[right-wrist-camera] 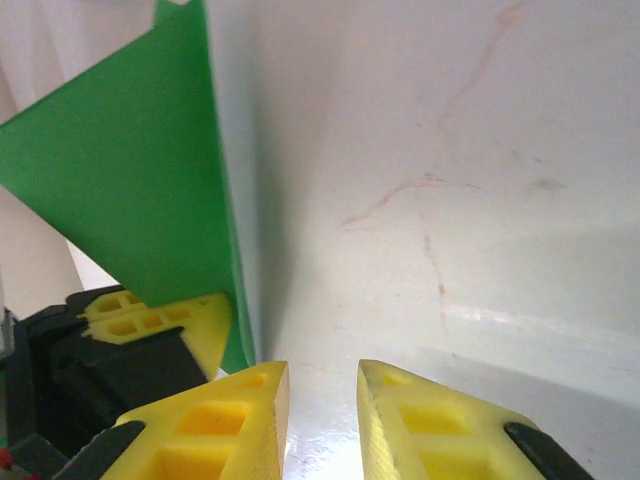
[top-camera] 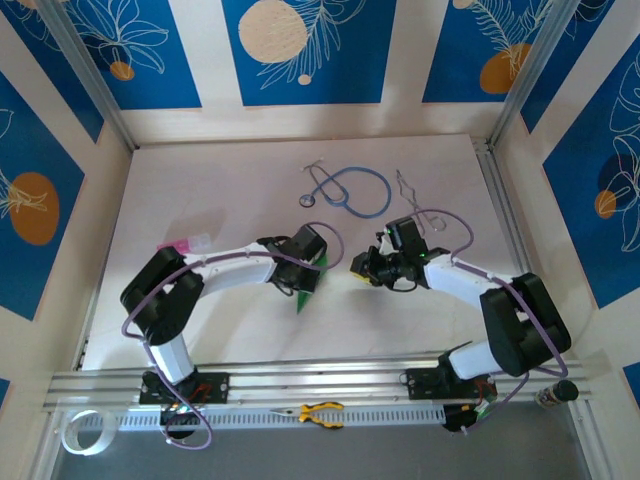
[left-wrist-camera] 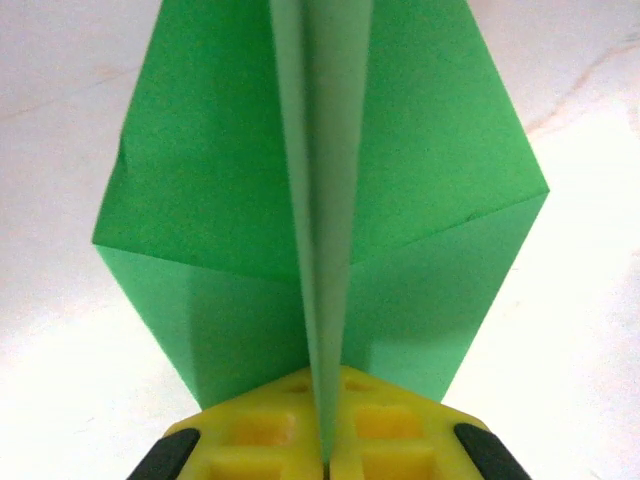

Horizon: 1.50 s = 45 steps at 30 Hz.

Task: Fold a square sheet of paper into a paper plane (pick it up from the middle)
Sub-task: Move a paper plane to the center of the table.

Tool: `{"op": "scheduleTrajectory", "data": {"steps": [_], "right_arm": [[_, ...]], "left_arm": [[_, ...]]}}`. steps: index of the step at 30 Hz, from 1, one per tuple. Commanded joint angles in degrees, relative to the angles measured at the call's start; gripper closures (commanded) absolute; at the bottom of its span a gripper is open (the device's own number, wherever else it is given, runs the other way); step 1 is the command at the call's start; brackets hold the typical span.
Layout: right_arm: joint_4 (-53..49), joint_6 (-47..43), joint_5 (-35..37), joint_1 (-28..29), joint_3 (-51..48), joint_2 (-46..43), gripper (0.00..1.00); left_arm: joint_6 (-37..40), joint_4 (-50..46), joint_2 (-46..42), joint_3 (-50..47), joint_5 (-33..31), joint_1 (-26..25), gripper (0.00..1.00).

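— While my left gripper (left-wrist-camera: 325,440) was pinched tight on the middle fold of the paper plane (left-wrist-camera: 330,200), the plane sat between my two arms, over the middle of the table (top-camera: 200,190).

— And your other one?

— My right gripper (right-wrist-camera: 322,410) was right beside the plane. Its fingers were a little apart, with nothing between them.

— How could you do it well?

— I thought I should hold only the fold, keep both wings even, and not squash the paper. The right fingers should come in slowly from the side.

— Was anything in the way?

— Not much. The blue stethoscope (top-camera: 386,190) lay far back. The pink and white piece (top-camera: 185,243) was by my left arm. The pliers (top-camera: 320,412) were down by my bases. But my two grippers were so close, they could bump.
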Motion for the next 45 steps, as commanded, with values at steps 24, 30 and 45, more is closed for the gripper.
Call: {"op": "scheduleTrajectory", "data": {"steps": [24, 30, 45], "right_arm": [[-1.3, -0.4, -0.7, -0.2, -1.9, -1.9, 0.74], [-0.8, -0.5, -1.2, -0.2, -1.6, -1.4, 0.74], [-2.2, -4.4, -4.1, -2.8, -1.2, -2.3, 0.74]], "left_arm": [[-4.0, -2.2, 4.0, 1.7, -2.6, -0.6, 0.83], [-5.1, -1.4, 4.7, 1.2, -2.2, -0.7, 0.77], [-22.5, -9.0, 9.9, 6.0, -14.5, -5.1, 0.60]]}}
